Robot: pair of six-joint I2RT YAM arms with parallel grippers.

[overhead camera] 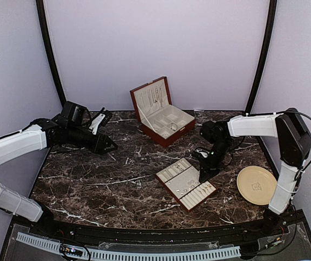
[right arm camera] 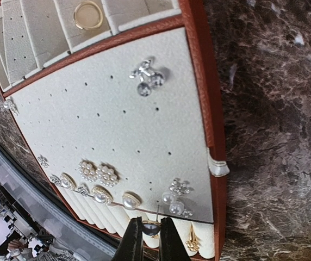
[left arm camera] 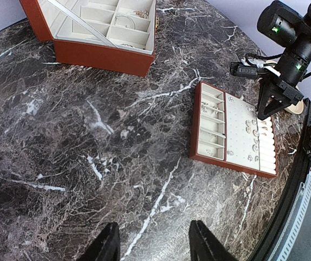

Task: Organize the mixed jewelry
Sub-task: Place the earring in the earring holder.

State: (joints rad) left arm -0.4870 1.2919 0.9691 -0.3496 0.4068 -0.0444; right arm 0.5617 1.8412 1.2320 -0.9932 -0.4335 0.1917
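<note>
Looking through right wrist camera: right gripper fingers nearly together, pinching tiny dark jewelry piece over tray ring-roll end, beside pearl earrings. Top camera too far to show this; shows right arm bent, pointing down at a slant. Over marble table, left gripper half wide, empty, arm stretched low.

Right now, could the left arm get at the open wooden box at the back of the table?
Probably yes: only bare marble table lies between the open left gripper and the wooden box; the right gripper, closed on a small earring, is down at the tray.
</note>
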